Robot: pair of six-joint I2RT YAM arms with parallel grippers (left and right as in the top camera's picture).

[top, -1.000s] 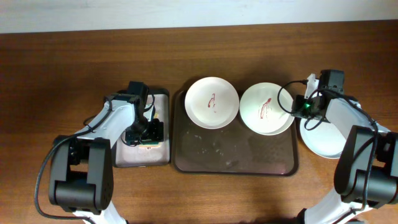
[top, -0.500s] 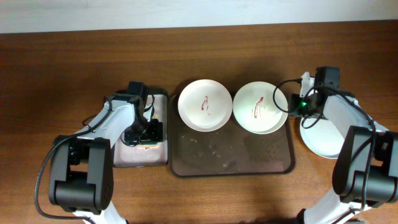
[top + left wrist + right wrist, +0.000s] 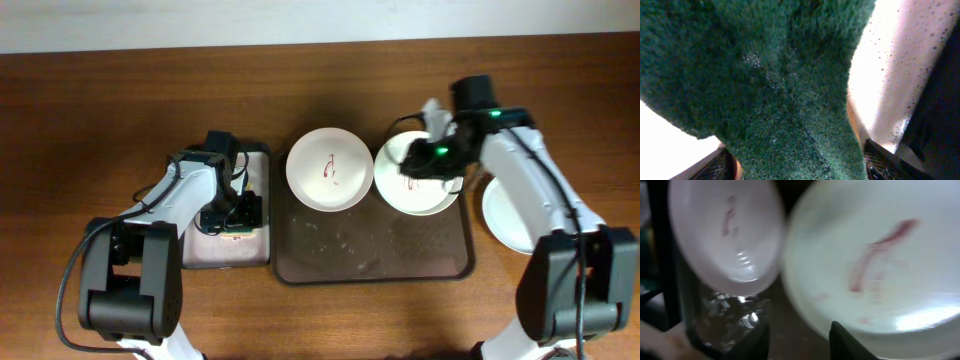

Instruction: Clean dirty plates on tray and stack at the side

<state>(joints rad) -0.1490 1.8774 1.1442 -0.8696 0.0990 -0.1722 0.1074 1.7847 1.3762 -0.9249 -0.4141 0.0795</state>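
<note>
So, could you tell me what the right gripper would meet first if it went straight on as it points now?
Probably the right-hand dirty plate: in the wrist view the right gripper aims near its rim, the other smeared plate off to one side. Blur leaves depth uncertain.

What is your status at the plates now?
Left gripper on green sponge, grip unclear. Right gripper open over right dirty plate. Left dirty plate also smeared, both on tray. Nothing blocking.
</note>
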